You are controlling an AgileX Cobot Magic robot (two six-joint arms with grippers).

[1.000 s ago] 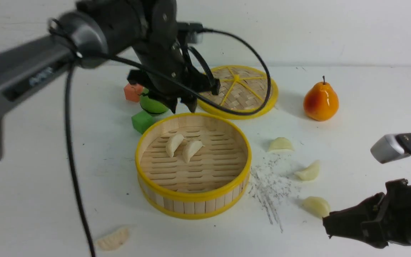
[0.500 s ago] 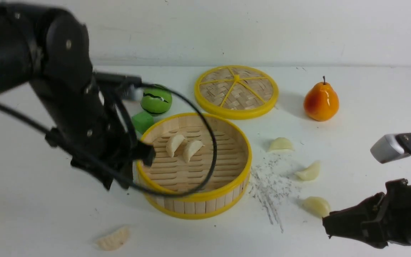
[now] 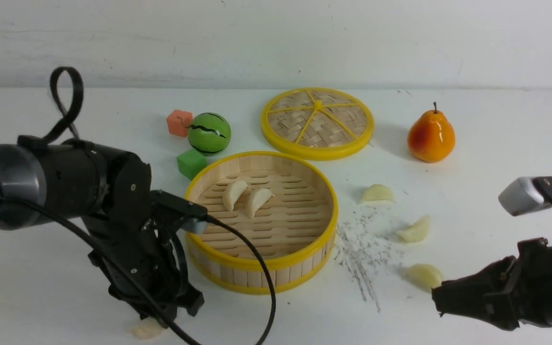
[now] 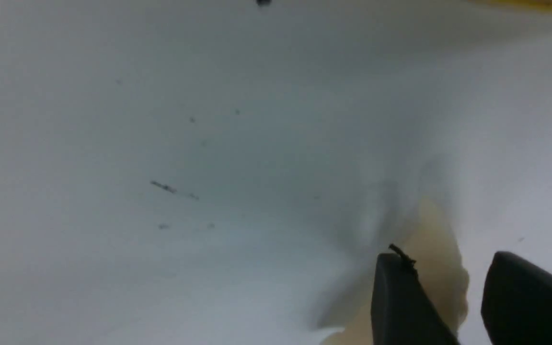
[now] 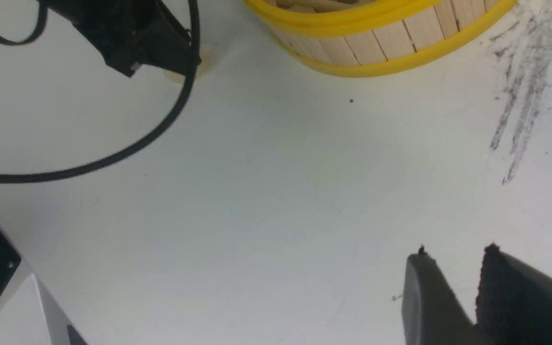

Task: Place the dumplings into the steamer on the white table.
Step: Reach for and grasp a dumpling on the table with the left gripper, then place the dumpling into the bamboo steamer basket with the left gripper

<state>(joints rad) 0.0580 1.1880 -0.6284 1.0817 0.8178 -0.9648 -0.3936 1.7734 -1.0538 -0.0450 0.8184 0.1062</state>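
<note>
A pair of cream-white pleated dumplings [image 3: 234,194] lies side by side on the slatted floor of the round bamboo steamer with yellow rims [image 3: 261,262], toward its far left part. Three more rest on the white scuffed surface [image 3: 496,143] to the steamer's right: one dumpling [image 3: 376,193] near the rim, a second dumpling [image 3: 415,230] past the grey scuff marks [image 3: 360,249], and a third dumpling [image 3: 423,276] just beside the tip of my right jaws. The sixth dumpling [image 4: 443,273] lies off the steamer's near left side. My left jaws stand spread on either side of it, and I cannot tell whether either touches it. My right jaws hang well above the surface, narrowly parted, with nothing between them. Behind the steamer lie a flat woven yellow-rimmed lid [image 3: 317,122], an orange-yellow pear [image 3: 431,136], a green striped ball [image 3: 209,133], a green cube [image 3: 191,163] and an orange cube [image 3: 179,122].
</note>
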